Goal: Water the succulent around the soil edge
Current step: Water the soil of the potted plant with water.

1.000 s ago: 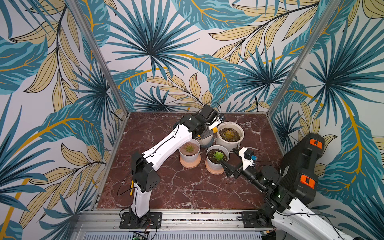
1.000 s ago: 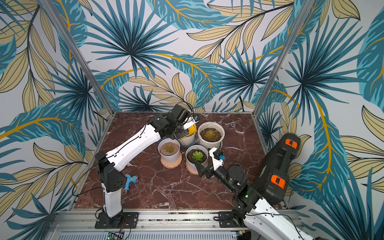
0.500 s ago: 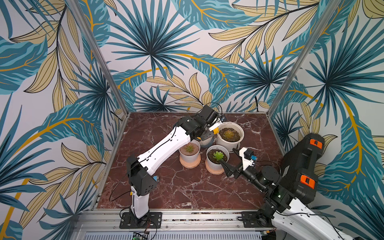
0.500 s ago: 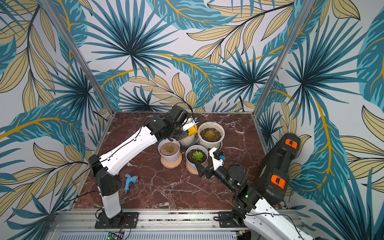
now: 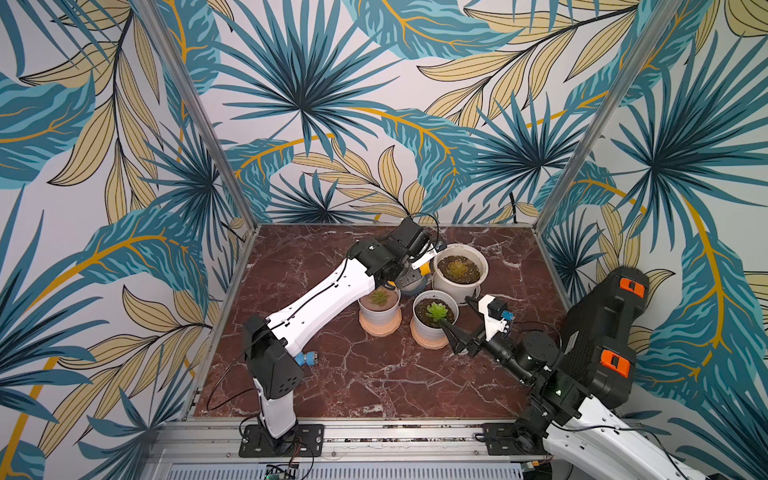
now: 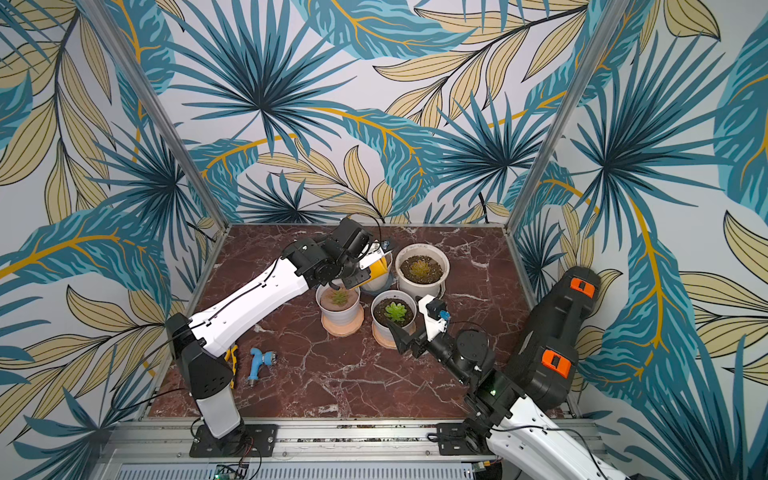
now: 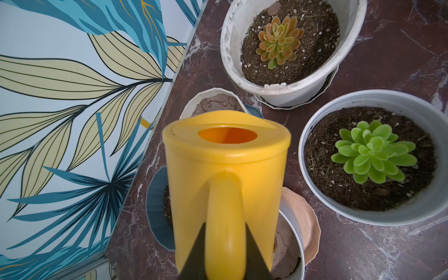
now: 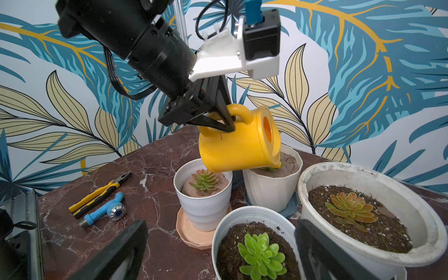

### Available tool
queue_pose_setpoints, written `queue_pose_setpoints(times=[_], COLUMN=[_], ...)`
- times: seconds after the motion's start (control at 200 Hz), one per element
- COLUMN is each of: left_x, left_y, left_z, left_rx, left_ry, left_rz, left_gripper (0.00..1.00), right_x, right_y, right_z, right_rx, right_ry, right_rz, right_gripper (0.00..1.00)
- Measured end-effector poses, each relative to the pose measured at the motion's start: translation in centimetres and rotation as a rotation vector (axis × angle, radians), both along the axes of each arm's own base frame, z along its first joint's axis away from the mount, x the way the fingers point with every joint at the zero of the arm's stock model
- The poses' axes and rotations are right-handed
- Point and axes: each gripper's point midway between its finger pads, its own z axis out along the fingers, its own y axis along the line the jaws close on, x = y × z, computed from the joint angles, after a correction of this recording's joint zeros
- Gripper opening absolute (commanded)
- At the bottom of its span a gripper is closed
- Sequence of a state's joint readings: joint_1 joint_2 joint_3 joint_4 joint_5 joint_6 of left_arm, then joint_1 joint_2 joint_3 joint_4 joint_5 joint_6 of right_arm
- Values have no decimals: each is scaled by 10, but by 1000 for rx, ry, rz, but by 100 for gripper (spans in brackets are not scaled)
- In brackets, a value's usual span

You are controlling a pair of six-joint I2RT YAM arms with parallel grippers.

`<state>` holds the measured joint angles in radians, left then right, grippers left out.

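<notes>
My left gripper (image 7: 225, 225) is shut on the handle of a yellow watering can (image 8: 238, 145). The can (image 5: 426, 266) is tipped forward over a white faceted pot (image 8: 271, 189) on a blue saucer at the back. That pot's succulent (image 8: 269, 168) is mostly hidden under the can, and cracked pale soil (image 7: 218, 104) shows past the can's top. The spout is out of sight and I see no water. My right gripper (image 8: 220, 225) stands open, its fingers on either side of a pot with a bright green succulent (image 8: 260, 252), holding nothing.
A small white pot on a peach saucer (image 6: 338, 297) stands left of the green succulent's pot (image 6: 395, 311). A wide white pot with an orange-tinged succulent (image 5: 457, 268) sits at the back right. Yellow-handled pliers (image 8: 99, 191) and a blue hose nozzle (image 6: 259, 361) lie front left.
The left arm's elbow has swung a little toward the front left while the can stays over the back pot. The right arm has not moved.
</notes>
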<state>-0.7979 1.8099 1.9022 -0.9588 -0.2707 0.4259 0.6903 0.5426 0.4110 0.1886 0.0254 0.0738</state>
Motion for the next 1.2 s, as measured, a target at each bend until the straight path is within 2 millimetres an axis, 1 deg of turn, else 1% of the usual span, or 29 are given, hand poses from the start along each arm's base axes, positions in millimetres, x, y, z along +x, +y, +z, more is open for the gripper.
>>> queue_pose_setpoints(times=[0.245,0.345,0.496,0.706,0.791,0.986,1.197], left_x=[2,-2,-12,-23,-23,-23,-22], left_y=[-3,-3,5,19,21,23,22], left_z=[2,1,-1,4,5,-1,1], left_rx=[-27,-44,-52,-62,-61,-48,-54], left_ry=[-5,7,22,8,0,4,-4], left_rz=[9,10,17,28,34,40,41], left_gripper=[0,0,0,0,0,0,0], right_x=[0,0,0,0,0,0,0], right_y=[0,0,0,0,0,0,0], right_z=[0,0,0,0,0,0,0], right_rx=[0,0,0,0,0,-2,-3], right_ry=[0,0,0,0,0,-1,-2], right_rz=[0,0,0,0,0,0,0], right_gripper=[99,99,99,99,100,99,100])
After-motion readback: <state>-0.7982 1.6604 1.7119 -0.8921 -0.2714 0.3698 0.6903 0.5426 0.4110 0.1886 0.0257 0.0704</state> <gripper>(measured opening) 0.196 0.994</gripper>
